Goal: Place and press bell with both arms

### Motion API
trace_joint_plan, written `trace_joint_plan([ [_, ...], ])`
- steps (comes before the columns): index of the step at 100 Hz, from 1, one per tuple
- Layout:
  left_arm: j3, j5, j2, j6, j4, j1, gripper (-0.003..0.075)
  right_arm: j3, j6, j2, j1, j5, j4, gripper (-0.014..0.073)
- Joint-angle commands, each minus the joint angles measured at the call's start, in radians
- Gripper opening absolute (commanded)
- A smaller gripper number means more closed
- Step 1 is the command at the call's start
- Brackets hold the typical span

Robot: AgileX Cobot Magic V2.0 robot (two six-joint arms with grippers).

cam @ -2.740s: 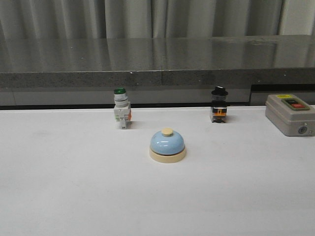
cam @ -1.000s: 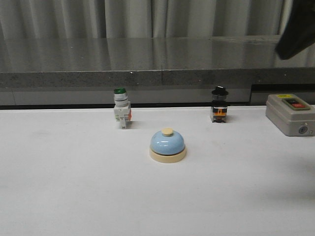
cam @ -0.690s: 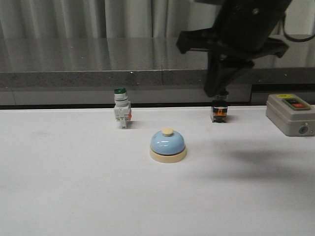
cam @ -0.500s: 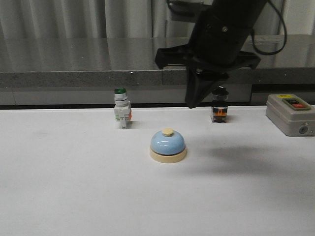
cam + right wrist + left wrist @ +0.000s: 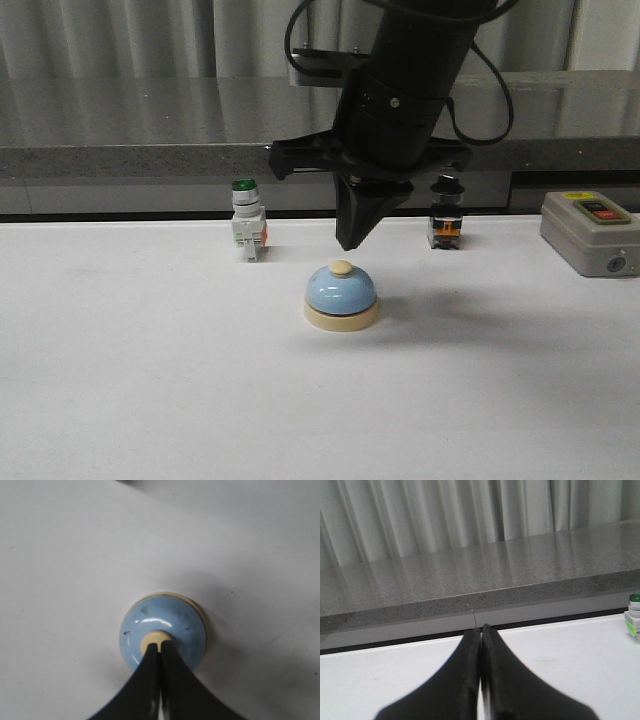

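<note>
Two fingers of the right gripper (image 5: 346,243) are pressed together into one tapered point, holding nothing, directly above the bell's button (image 5: 155,640). Contact cannot be confirmed; the front view suggests a slight gap. The left gripper (image 5: 481,632) is likewise pressed together and holds nothing, over bare table (image 5: 130,380) away from the bell.

The bell (image 5: 341,296) stands upright mid-table, axis vertical, button up, nearer than the green-capped switch (image 5: 246,219) and black-capped switch (image 5: 445,213). It is probably rigid, light and smooth-domed, so liable to slide. Press straight down on the button; for repositioning, grip across the cream base.
</note>
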Motion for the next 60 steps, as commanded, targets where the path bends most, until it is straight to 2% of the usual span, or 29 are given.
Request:
trace_joint_plan([
  [1, 0.041, -0.079, -0.029, -0.009, -0.002, 0.001, -0.0019, -0.034, -0.011, -0.034, 0.005, -0.022, 0.007, -0.006],
  [33, 0.041, -0.079, -0.029, -0.009, -0.002, 0.001, -0.002, -0.034, -0.011, 0.014, 0.008, -0.01, 0.007, -0.006],
  [60, 0.041, -0.079, -0.029, -0.009, -0.002, 0.001, -0.002, -0.035, -0.011, -0.032, 0.008, 0.003, 0.005, -0.006],
])
